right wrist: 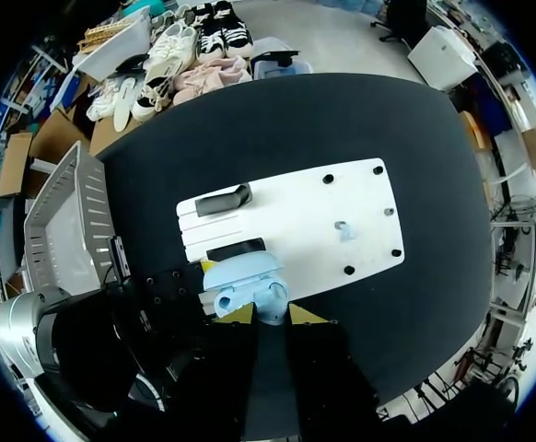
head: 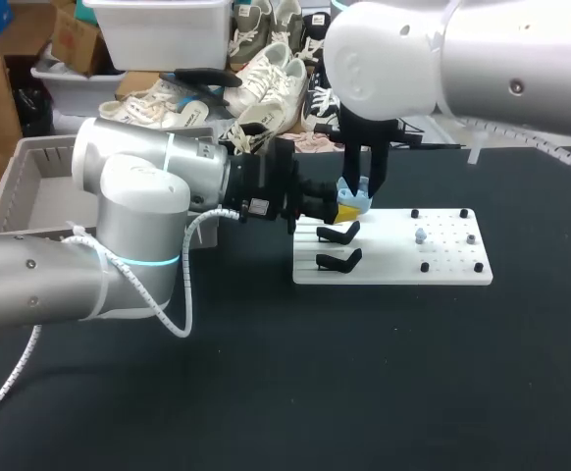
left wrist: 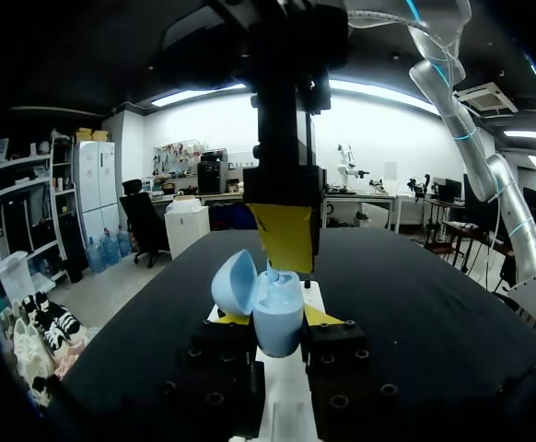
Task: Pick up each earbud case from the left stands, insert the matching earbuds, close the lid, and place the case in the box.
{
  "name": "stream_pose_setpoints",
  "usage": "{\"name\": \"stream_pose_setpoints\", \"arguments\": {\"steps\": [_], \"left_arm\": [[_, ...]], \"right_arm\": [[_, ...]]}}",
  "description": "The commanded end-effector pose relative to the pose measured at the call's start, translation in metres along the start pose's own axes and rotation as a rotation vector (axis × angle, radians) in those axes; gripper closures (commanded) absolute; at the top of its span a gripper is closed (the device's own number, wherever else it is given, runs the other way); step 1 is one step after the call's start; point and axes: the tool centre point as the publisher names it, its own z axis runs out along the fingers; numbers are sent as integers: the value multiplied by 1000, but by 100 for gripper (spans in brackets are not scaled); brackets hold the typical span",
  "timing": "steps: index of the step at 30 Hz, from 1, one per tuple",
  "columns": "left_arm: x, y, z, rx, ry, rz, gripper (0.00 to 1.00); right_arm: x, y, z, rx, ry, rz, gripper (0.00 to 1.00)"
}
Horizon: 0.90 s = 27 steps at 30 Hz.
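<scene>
Centre frame, your left gripper (left wrist: 280, 318) pinches the one open blue case (left wrist: 279, 333); right gripper (head: 361, 201) hangs over it, grip unclear. Two black stands (head: 339, 234), one earbud (head: 419, 235) on the board (head: 452, 270).

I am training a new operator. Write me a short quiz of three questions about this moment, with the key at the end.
1. True or false: the earbud case in the left gripper has its lid shut.
2. How many black stands on the white board are empty? A) one B) two C) three
3. Fill in: the right gripper hangs directly ___ the case.

Key: 1 false; 2 B; 3 above.
</scene>
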Motion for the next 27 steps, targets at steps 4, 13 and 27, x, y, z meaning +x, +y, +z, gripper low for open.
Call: {"name": "stream_pose_setpoints", "arguments": {"steps": [4,13,27], "left_arm": [[1,0,0,-1,-2,1,100],[1,0,0,-1,-2,1,100],[1,0,0,-1,-2,1,100]], "right_arm": [[0,-1,4,-1,1,3,100],[2,1,8,-1,11,1,100],[2,2,9,-7,11,0,100]]}}
